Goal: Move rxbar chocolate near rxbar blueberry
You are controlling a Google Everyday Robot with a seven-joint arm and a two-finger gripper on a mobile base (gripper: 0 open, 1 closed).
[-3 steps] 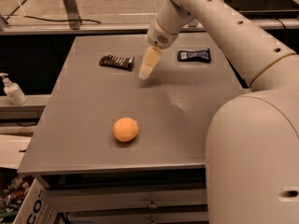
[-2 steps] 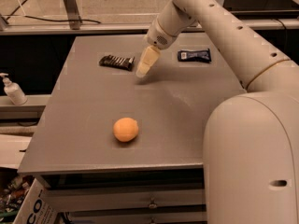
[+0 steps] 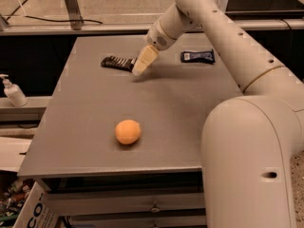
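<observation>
The rxbar chocolate (image 3: 117, 62), a dark bar with pale stripes, lies flat at the far left of the grey table (image 3: 95, 118). The rxbar blueberry (image 3: 197, 56), a navy bar with a white patch, lies at the far right of the table, well apart from it. My gripper (image 3: 141, 66) hangs from the arm with its cream-coloured fingers pointing down, right at the chocolate bar's right end and partly covering it. It holds nothing that I can see.
An orange (image 3: 128, 131) sits near the front middle of the table. A soap dispenser bottle (image 3: 13, 91) stands on a ledge to the left. My large white arm (image 3: 247, 127) fills the right side. A cardboard box (image 3: 33, 208) is on the floor at the front left.
My gripper has moved left across the table, closing in on the right end of the chocolate bar. The bars and the orange have not moved.
</observation>
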